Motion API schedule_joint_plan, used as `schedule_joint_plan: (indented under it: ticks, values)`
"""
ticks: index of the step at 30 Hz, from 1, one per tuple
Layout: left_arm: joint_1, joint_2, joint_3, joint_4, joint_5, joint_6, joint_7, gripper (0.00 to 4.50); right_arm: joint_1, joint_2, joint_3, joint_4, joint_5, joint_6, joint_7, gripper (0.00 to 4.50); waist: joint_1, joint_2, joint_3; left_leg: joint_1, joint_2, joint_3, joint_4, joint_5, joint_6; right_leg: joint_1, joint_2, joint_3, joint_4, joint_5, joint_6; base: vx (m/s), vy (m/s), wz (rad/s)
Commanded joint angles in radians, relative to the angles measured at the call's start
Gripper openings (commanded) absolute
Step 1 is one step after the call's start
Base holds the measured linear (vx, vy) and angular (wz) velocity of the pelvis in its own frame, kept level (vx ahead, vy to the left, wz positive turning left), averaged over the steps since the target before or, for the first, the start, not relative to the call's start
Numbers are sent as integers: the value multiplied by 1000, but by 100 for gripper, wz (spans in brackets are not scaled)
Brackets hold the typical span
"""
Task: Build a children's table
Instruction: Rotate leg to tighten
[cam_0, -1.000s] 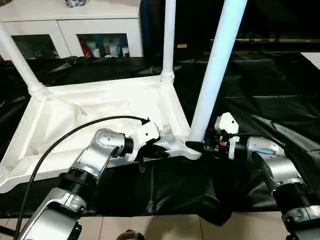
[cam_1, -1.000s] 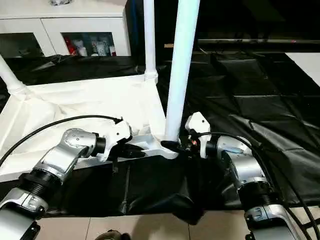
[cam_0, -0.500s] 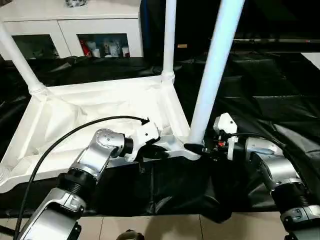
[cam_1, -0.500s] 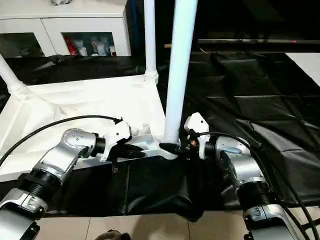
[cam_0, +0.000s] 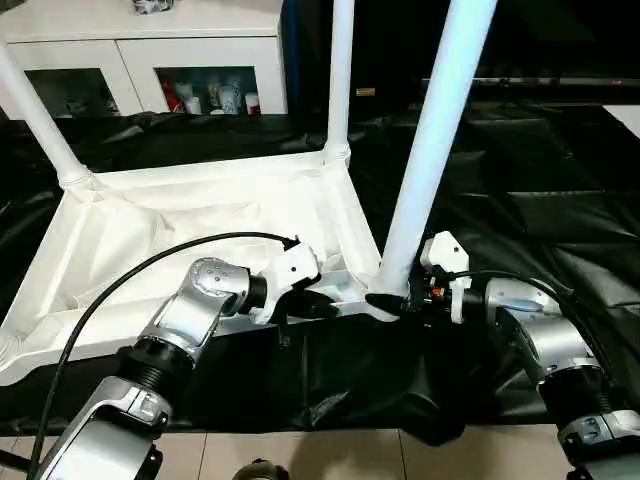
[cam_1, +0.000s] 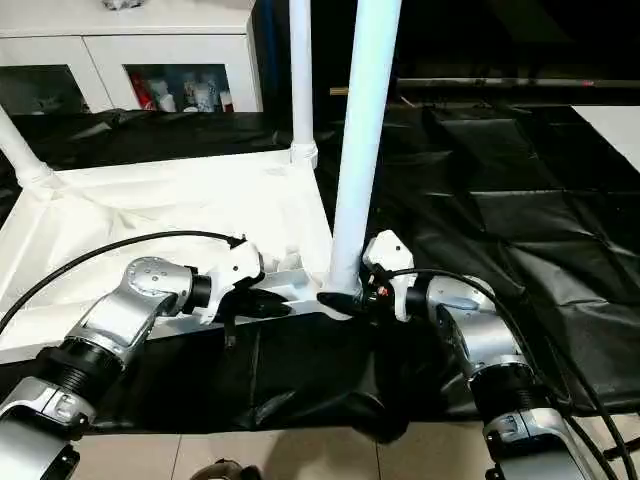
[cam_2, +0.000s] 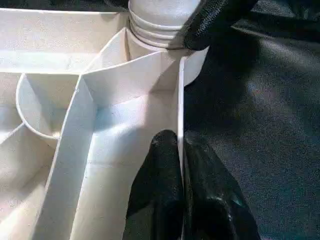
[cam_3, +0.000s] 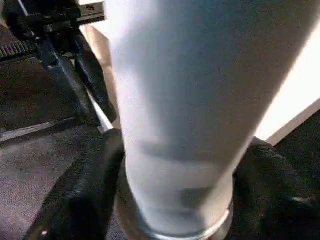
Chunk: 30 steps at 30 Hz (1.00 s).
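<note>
— Leg (cam_0: 428, 150) placement first: where does it stand relative to the right claw (cam_0: 392, 300)?

— Directly between that claw's two black fingers (cam_3: 85, 195), which are clamped on its base at the near right corner socket (cam_2: 165, 30) of the tabletop (cam_0: 180, 225). The right arm is the nearer one; the left is busy elsewhere.

— And the long axis?

— Almost vertical, rising from the socket and leaning slightly to the right as it climbs, thicker end up out of view. Judging from that lean, the coming move is a push or twist straight down along that axis to seat it.

— Left claw (cam_2: 182, 195)?

— Pinched together on the thin near rim wall of the tabletop, just left of that same socket, apparently bracing it.

— Tabletop itself?

— Upside down on the black-draped counter (cam_0: 520, 170), ribs up. Two other legs (cam_0: 338, 75) stand in the far sockets.
</note>
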<state>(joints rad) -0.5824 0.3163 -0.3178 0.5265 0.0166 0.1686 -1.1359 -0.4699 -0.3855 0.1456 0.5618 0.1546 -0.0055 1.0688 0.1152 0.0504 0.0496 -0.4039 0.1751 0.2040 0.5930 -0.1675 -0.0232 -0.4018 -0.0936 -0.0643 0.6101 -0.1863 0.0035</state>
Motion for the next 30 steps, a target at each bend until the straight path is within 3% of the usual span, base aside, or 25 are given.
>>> schedule_joint_plan:
  ticks: [1, 12, 16, 18, 20, 22, 23, 24, 25, 26, 27, 28, 30]
  values:
    - [-2, -5, 12, -34, -28, -11, -5, 0, -4, 9, 13, 12, -8, 5, 11, 285, 1, -15, -70, 30, 61, -29, -66, -207, 67, 39, -66, 40, -71, -190, -247, 0, 0, 0]
    - [-1, -1, 9, -36, -26, -7, -10, 0, 6, 19, 11, 20, -11, 2, -2, 272, 0, -13, -71, 30, 61, -30, -65, -202, 67, 41, -65, 39, -68, -173, -252, 0, 0, 0]
    - [-11, -18, 13, 7, 4, -25, 63, 0, -22, 86, -33, 141, -64, -8, -260, 272, -9, -11, -69, 30, 59, -31, -68, -221, 49, 37, -65, 40, -70, -189, -254, 0, 0, 0]
    - [-51, -68, 37, 106, 47, -30, 232, 0, -35, 157, -74, 217, -72, 9, -456, 272, -28, -12, -62, 35, 55, -35, -77, -295, 4, 35, -65, 38, -81, -303, -232, 0, 0, 0]
    - [-74, -98, 46, 159, 65, -25, 319, 0, -45, 199, -101, 249, -63, 27, -561, 272, -32, -17, -58, 46, 55, -36, -76, -351, -18, 28, -70, 41, -96, -403, -202, 0, 0, 0]
    - [-101, -137, 55, 216, 82, -16, 422, 0, -62, 246, -129, 293, -55, 52, -682, 272, -35, -16, -52, 48, 55, -41, -81, -395, -30, 25, -72, 40, -105, -480, -173, 0, 0, 0]
    - [-129, -188, 65, 262, 82, 1, 503, 0, -91, 287, -145, 342, -60, 61, -803, 272, -35, -18, -52, 54, 56, -42, -83, -414, -40, 20, -72, 40, -111, -512, -157, 0, 0, 0]
    - [-141, -211, 69, 279, 79, 5, 531, 0, -105, 303, -150, 360, -60, 61, -839, 272, -41, -28, -45, 59, 53, -43, -83, -451, -50, 13, -70, 38, -117, -564, -144, 0, 0, 0]
    - [-151, -226, 68, 294, 80, 0, 549, 0, -117, 314, -145, 374, -66, 54, -857, 272, -40, -26, -44, 66, 50, -46, -81, -476, -55, 11, -72, 34, -120, -609, -132, -51, 8, 2]
    - [-169, -247, 62, 319, 87, -15, 571, 0, -136, 325, -119, 387, -93, 43, -865, 272, -42, -22, -39, 83, 49, -53, -76, -546, -62, 3, -77, 24, -142, -689, -96, 0, 0, 0]
    - [-169, -247, 62, 319, 87, -15, 571, 0, -136, 325, -119, 387, -93, 43, -865, 272, -42, -22, -39, 83, 49, -53, -76, -546, -62, 3, -77, 24, -142, -689, -96, 0, 0, 0]
    - [-180, -256, 58, 335, 96, -29, 576, 0, -145, 332, -107, 395, -105, 33, -855, 272, -43, -25, -45, 73, 51, -58, -90, -549, -60, 20, -74, 21, -141, -646, -80, 0, 0, 0]
    - [-185, -258, 54, 339, 100, -37, 565, 0, -148, 334, -109, 397, -104, 26, -845, 272, -40, -22, -51, 69, 55, -57, -100, -522, -52, 26, -75, 25, -135, -569, -93, 0, 0, 0]
